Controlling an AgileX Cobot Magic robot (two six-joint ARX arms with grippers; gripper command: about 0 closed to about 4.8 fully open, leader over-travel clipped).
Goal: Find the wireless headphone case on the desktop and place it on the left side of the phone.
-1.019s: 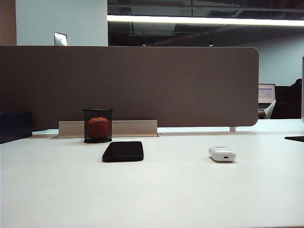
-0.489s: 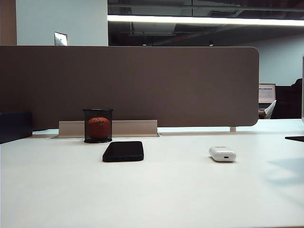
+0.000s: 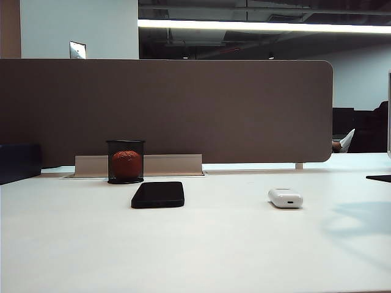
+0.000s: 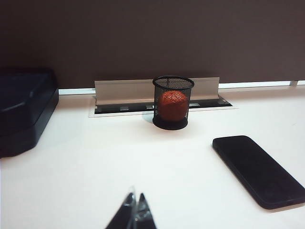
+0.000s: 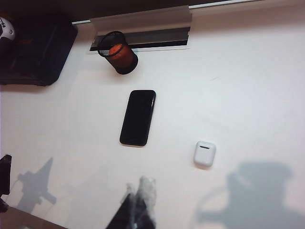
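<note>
Small glossy white rounded plastic headphone case (image 5: 205, 153): lies right of black phone (image 5: 138, 117), nearer right gripper (image 5: 139, 198), pressed together, empty, high above; left gripper (image 4: 135, 210), likewise pressed together, low beyond phone.

A brown-grey partition panel (image 3: 165, 110) spans the far edge of the desk. A grey cable tray (image 3: 171, 163) lies along its base. Above the panel, a long fluorescent ceiling light (image 3: 263, 27) glows against a dark ceiling. A pale wall (image 3: 79, 27) stands behind, upper left. A dark office area shows past the panel's right end.
</note>
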